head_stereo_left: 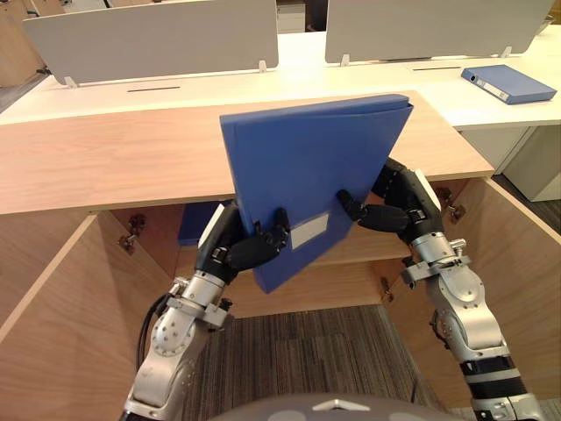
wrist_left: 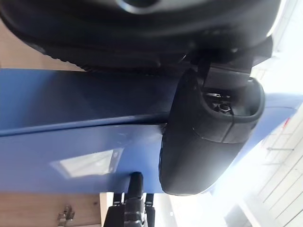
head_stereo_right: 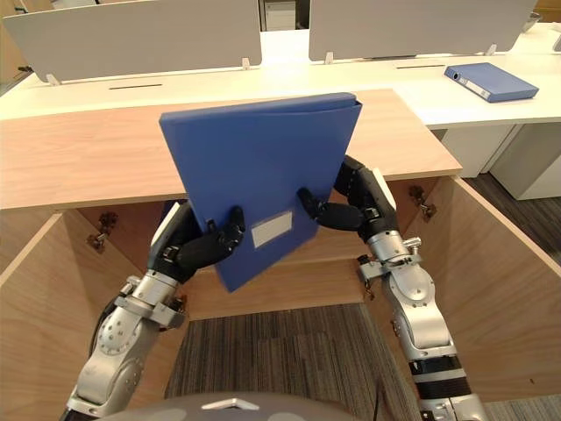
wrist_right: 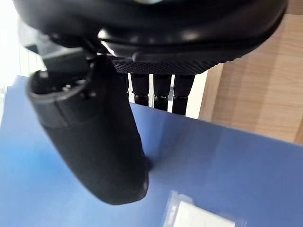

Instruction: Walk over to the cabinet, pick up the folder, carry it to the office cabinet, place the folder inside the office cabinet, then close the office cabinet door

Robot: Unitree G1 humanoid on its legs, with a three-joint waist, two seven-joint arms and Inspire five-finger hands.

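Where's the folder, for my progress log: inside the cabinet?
Out: the left robot hand and right robot hand hold the folder before the open cabinet.

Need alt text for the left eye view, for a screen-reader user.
Both robot hands grip a blue folder, held up tilted before an open wooden cabinet: the left hand at its lower corner, the right hand at its right edge. A second folder lies flat on the white desk behind.

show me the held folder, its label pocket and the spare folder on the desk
held folder (head_stereo_left: 307, 167), left eye view, middle of its front cover
label pocket (head_stereo_left: 308, 235), left eye view, centre of the pale rectangle
spare folder (head_stereo_left: 511, 84), left eye view, middle of its top cover
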